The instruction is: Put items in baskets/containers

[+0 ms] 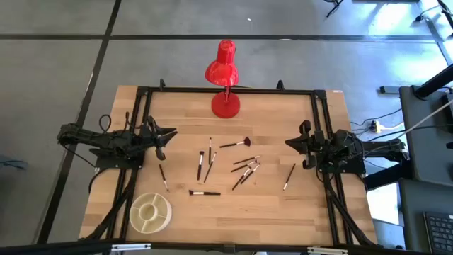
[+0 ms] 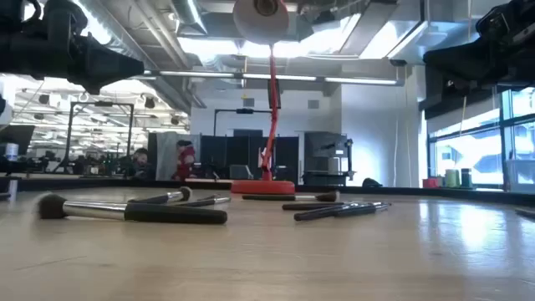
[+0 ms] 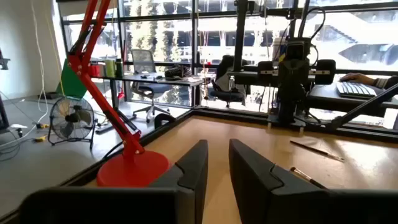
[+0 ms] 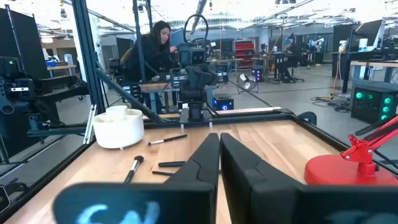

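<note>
Across the middle of the table (image 1: pixel 283 212) lie the makeup brushes (image 1: pixel 241 168), scattered and all still outside the cream dish (image 1: pixel 150 212) at the near left corner. Left gripper (image 1: pixel 170 134) waits at the left edge, fingers (image 3: pixel 193 171) slightly parted, holding nothing; right gripper (image 1: pixel 290 143) at the right edge, fingers clenched empty. Best start with the brush (image 1: pixel 163 176) nearest the dish, pinching its handle crosswise

About a dozen thin dark-handled makeup brushes (image 1: pixel 241 168) lie flat and scattered across the middle of the high view, none inside the dish. One brush (image 1: pixel 289 176) lies apart at centre right. The round cream divided dish (image 1: pixel 150 212) sits at lower left.
</note>
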